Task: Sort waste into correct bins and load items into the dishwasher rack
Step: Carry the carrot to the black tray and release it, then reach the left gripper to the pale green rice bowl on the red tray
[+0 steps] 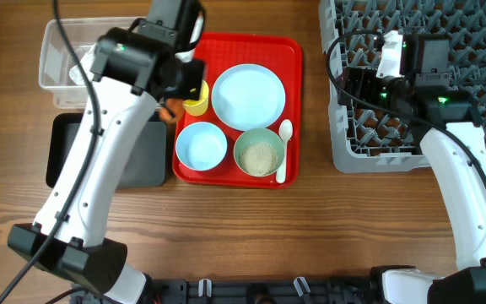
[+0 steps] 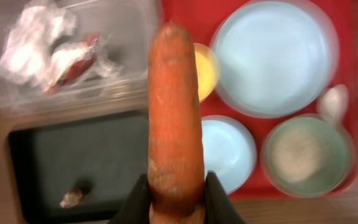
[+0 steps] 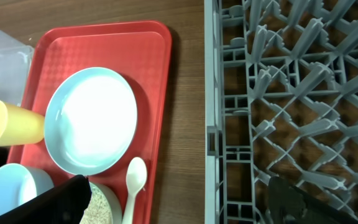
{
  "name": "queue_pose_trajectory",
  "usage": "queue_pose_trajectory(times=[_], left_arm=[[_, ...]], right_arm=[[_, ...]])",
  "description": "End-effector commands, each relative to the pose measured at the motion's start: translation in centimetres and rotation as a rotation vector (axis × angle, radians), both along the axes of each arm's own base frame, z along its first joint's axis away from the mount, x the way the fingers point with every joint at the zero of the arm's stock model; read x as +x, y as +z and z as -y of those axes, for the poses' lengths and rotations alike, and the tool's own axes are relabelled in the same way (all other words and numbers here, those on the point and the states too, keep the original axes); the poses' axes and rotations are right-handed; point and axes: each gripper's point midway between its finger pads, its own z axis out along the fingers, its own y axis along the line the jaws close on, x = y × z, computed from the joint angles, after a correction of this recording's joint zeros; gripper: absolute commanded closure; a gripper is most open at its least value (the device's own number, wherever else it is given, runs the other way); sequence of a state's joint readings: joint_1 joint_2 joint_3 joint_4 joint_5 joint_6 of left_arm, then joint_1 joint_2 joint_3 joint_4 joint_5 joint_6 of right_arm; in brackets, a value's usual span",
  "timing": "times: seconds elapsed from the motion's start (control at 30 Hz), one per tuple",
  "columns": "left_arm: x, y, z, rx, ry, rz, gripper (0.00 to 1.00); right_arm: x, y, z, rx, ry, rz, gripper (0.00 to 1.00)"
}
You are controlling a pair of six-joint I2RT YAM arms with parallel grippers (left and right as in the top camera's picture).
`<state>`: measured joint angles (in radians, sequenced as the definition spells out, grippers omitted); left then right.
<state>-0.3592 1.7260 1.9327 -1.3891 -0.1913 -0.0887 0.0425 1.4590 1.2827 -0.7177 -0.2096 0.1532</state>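
The fingers [image 2: 135, 206] of the left gripper [image 2: 178, 210] are pinched tight on the butt end of the orange carrot piece [image 2: 174, 112]. It sticks straight out ahead of them, off the table as far as I can judge.

Reading the overhead view as a dial centred on the red tray [image 1: 292, 52], the carrot hangs at the tray's 9 o'clock edge, beside the yellow cup [image 1: 196, 103]. The clear tub [image 1: 57, 51] sits at 10 o'clock and the black tray [image 1: 146, 160] at 8.

The right gripper [image 3: 179, 186] waits at 3 o'clock over the dishwasher rack [image 1: 479, 34], spread wide with nothing in it.

The sorting looks about half done. The white napkin [image 2: 36, 40] and red wrapper [image 2: 76, 62] lie in the tub, and a small brown scrap [image 2: 72, 198] lies on the black tray. The carrot has no bin yet, and the rice [image 2: 297, 154] sits in the green bowl [image 2: 344, 155].

Loading hasn't begun. The plate [image 1: 247, 95], blue bowl [image 1: 201, 145], green bowl, cup and spoon [image 1: 283, 150] are all on the red tray, and what shows of the rack holds nothing.
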Motion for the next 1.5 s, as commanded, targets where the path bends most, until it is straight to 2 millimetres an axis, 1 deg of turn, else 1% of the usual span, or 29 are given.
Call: queue_pose_trajectory(times=[0.0, 0.03, 0.13, 0.2, 0.27, 0.3, 0.37, 0.4, 0.47, 0.53, 0.57, 0.63, 0.73, 0.8, 0.83, 0.9, 0.93, 1.0, 1.03, 1.1, 1.13, 1.2, 1.23, 1.27, 1.3, 1.33, 1.37, 1.4, 1.47], left_arm=[[-1.7, -1.0, -6.6, 0.113, 0.246, -0.093, 0.91], [-2.6, -1.5, -8.3, 0.114, 0.328, -0.135, 0.92], [-4.1, -2.9, -11.2, 0.118, 0.464, -0.209, 0.94], [-5.7, -4.6, -14.0, 0.116, 0.609, -0.279, 0.94], [-6.8, -6.1, -15.9, 0.109, 0.724, -0.325, 0.95], [-7.4, -7.1, -16.7, 0.109, 0.772, -0.346, 0.96], [-8.5, -10.2, -18.6, 0.095, 0.867, -0.392, 0.96], [-8.8, -11.8, -18.9, 0.062, 0.891, -0.410, 0.96], [-8.8, -14.2, -18.9, -0.007, 0.920, -0.421, 0.96], [-8.1, -17.1, -18.5, -0.115, 0.940, -0.406, 0.96], [-7.4, -18.8, -18.2, -0.176, 0.979, -0.370, 0.96], [-6.5, -20.1, -18.2, -0.209, 1.018, -0.319, 0.95], [-5.0, -22.1, -18.2, -0.280, 1.115, -0.219, 0.85], [-4.5, -22.9, -18.3, -0.309, 1.163, -0.177, 0.74], [-4.3, -22.9, -18.3, -0.314, 1.162, -0.166, 0.62], [-4.1, -22.8, -18.2, -0.326, 1.157, -0.165, 0.24], [-4.1, -22.7, -18.0, -0.335, 1.150, -0.165, 0.16], [-3.6, -21.8, -17.9, -0.351, 1.130, -0.145, 0.05], [-2.9, -20.4, -17.8, -0.368, 1.080, -0.111, 0.02], [-1.5, -17.1, -17.6, -0.394, 1.005, -0.026, 0.00], [-0.5, -14.6, -17.2, -0.406, 0.937, 0.040, 0.00], [0.8, -10.3, -15.9, -0.411, 0.810, 0.153, 0.00], [1.3, -8.2, -14.7, -0.422, 0.730, 0.206, 0.01], [1.5, -6.6, -13.1, -0.431, 0.647, 0.239, 0.02], [1.2, -5.1, -10.7, -0.434, 0.549, 0.263, 0.02], [0.7, -4.4, -8.6, -0.442, 0.490, 0.262, 0.02], [0.5, -4.3, -7.1, -0.448, 0.450, 0.254, 0.01], [0.3, -4.3, -5.6, -0.451, 0.410, 0.243, 0.02], [-0.3, -4.8, -1.8, -0.456, 0.313, 0.204, 0.04]], right_arm=[[-0.1, -0.2, -0.6, 0.034, 0.018, -0.009, 0.06], [-0.1, -0.2, -0.6, 0.034, 0.019, -0.010, 0.06], [-0.1, -0.2, -0.8, 0.041, 0.023, -0.011, 0.06], [-0.1, -0.2, -0.8, 0.041, 0.023, -0.010, 0.06], [-0.1, -0.2, -0.8, 0.041, 0.023, -0.011, 0.06], [-0.1, -0.2, -0.8, 0.041, 0.023, -0.010, 0.06], [-0.1, -0.2, -0.8, 0.041, 0.023, -0.008, 0.06], [0.0, -0.1, -0.8, 0.041, 0.023, -0.007, 0.06], [-0.1, -0.2, -0.7, 0.040, 0.023, -0.007, 0.07], [-0.1, -0.2, -0.7, 0.040, 0.023, -0.007, 0.06], [-0.1, -0.2, -0.7, 0.040, 0.023, -0.007, 0.06], [-0.1, -0.2, -0.7, 0.040, 0.023, -0.008, 0.06], [-0.1, -0.2, -0.8, 0.040, 0.024, -0.010, 0.06], [-0.2, -0.3, -0.7, 0.037, 0.025, -0.013, 0.06], [-0.2, -0.3, -0.7, 0.038, 0.025, -0.015, 0.06], [-0.2, -0.3, -0.7, 0.037, 0.025, -0.014, 0.06], [-0.2, -0.3, -0.7, 0.038, 0.025, -0.015, 0.06], [-0.2, -0.3, -0.7, 0.037, 0.025, -0.014, 0.06], [-0.3, -0.3, -0.7, 0.038, 0.026, -0.016, 0.06], [-0.2, -0.3, -0.7, 0.038, 0.026, -0.015, 0.06], [-0.2, -0.3, -0.7, 0.038, 0.026, -0.014, 0.06], [-0.2, -0.2, -0.7, 0.038, 0.026, -0.011, 0.05], [-0.1, -0.2, -0.7, 0.038, 0.026, -0.010, 0.05], [-0.1, -0.1, -0.9, 0.044, 0.031, -0.008, 0.05], [-0.1, 0.0, -1.3, 0.065, 0.048, -0.003, 0.04], [-0.1, 0.2, -1.7, 0.081, 0.061, 0.001, 0.05], [-0.1, 0.3, -1.9, 0.092, 0.069, 0.004, 0.05], [-0.1, 0.4, -2.1, 0.103, 0.079, 0.005, 0.04], [-0.4, 0.4, -2.5, 0.124, 0.095, -0.004, 0.04]])
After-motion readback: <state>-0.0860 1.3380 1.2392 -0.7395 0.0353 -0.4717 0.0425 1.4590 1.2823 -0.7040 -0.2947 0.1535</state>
